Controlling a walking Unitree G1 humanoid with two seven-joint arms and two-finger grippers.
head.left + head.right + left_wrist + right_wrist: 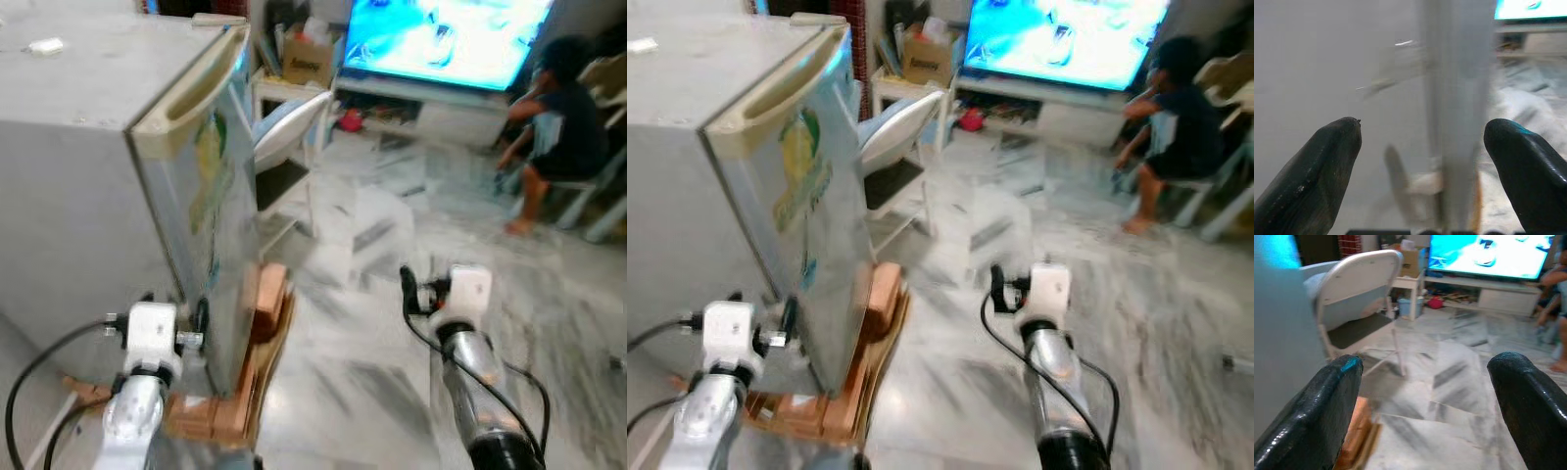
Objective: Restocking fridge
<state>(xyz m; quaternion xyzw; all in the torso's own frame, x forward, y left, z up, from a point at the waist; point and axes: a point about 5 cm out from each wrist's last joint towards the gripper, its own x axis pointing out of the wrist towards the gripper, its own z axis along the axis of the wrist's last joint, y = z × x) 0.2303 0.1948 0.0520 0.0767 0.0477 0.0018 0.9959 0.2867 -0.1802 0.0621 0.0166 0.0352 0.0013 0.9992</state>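
Note:
A small grey fridge [108, 176] stands on my left with its door [220, 211] closed; the door carries coloured stickers. It rests on wooden blocks [265, 299] and cardboard. My left gripper [1422, 129] is open and low, right at the fridge's front corner, and the door's edge [1454, 112] shows between its two fingers. My right gripper [1425, 364] is open with nothing in it, held out over the marble floor [372, 372] to the right of the fridge. No food or drink items are in sight.
A white folding chair [289, 132] stands just past the fridge door. Further back are a cardboard box [309, 59], a lit television [441, 39] on a low stand, and a person [558, 127] sitting at the far right. Both eye views are blurred.

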